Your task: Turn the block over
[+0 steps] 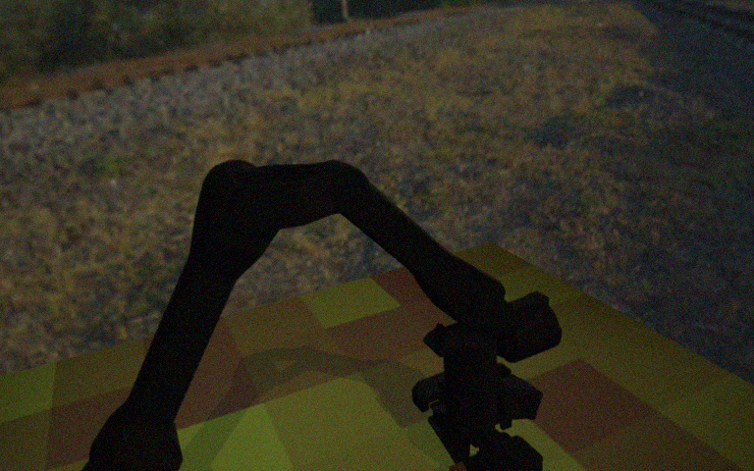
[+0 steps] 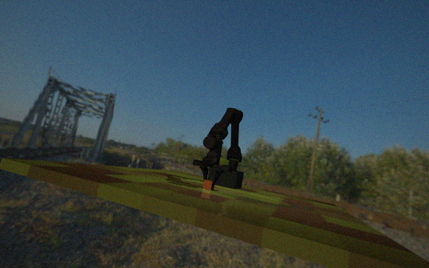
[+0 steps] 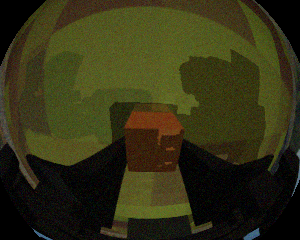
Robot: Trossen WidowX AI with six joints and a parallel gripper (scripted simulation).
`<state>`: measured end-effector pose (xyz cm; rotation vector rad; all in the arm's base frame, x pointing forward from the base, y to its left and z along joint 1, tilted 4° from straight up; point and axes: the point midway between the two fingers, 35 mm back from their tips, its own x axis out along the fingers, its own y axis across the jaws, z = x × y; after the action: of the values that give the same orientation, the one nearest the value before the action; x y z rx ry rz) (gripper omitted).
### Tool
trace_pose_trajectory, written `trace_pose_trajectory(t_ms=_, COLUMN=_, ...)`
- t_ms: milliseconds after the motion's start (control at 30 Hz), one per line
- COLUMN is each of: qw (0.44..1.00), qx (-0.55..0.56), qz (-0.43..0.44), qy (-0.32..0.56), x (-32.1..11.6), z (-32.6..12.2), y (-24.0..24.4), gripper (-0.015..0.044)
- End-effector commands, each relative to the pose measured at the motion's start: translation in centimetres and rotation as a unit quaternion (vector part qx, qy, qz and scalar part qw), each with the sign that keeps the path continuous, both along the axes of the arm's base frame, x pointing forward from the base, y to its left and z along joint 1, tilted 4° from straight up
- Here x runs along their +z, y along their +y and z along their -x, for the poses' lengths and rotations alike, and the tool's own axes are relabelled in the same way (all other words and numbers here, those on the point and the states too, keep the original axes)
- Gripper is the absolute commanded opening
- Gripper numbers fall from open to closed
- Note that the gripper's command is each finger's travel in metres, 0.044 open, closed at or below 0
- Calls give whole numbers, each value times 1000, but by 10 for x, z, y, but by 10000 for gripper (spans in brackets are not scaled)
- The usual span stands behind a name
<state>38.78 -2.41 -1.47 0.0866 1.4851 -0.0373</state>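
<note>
The orange block [image 2: 207, 185] [image 3: 152, 150] stands on the table [image 1: 573, 396] [image 2: 137, 195], with a faint reflection below it in the exterior view. Only an orange sliver of the block [image 1: 457, 467] shows at the bottom edge of the top view. My gripper [image 2: 209, 185] [image 3: 152, 142] points down and is shut on the block, one dark finger on each side. The wrist view shows one bright orange face and one shaded face with small lit patches. I cannot tell which side is marked. The fingers hide the gripped sides.
The dark arm base [image 2: 232, 179] stands on the table behind the gripper in the exterior view. The table has a patchwork of green and brown squares, and its near edge runs below the block there. Arm shadows fall on the top.
</note>
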Motion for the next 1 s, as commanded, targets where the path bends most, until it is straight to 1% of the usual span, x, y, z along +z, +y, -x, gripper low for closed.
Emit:
trace_pose_trajectory(t_ms=0, qw=1000, qx=-1, qz=-1, qy=1, x=-1, z=1, y=0, gripper=111)
trace_pose_trajectory(t_ms=233, qw=1000, qx=-1, qz=-1, qy=1, x=-1, z=1, y=0, gripper=64)
trace_pose_trajectory(t_ms=300, qw=1000, qx=-1, qz=-1, qy=1, x=4, z=1, y=0, gripper=12)
trace_pose_trajectory(t_ms=333, qw=1000, qx=-1, qz=-1, qy=1, x=10, z=1, y=0, gripper=0)
trace_pose_trajectory(t_ms=400, qw=1000, qx=-1, qz=-1, qy=1, x=24, z=2, y=-1, gripper=0)
trace_pose_trajectory(t_ms=467, qw=1000, qx=-1, qz=-1, qy=1, x=29, z=3, y=-1, gripper=0)
trace_pose_trajectory(t_ms=633, qw=1000, qx=-1, qz=0, qy=-4, x=28, z=3, y=-1, gripper=0)
trace_pose_trajectory(t_ms=967, qw=997, qx=-4, qz=6, qy=-79, x=20, z=-1, y=-1, gripper=0)
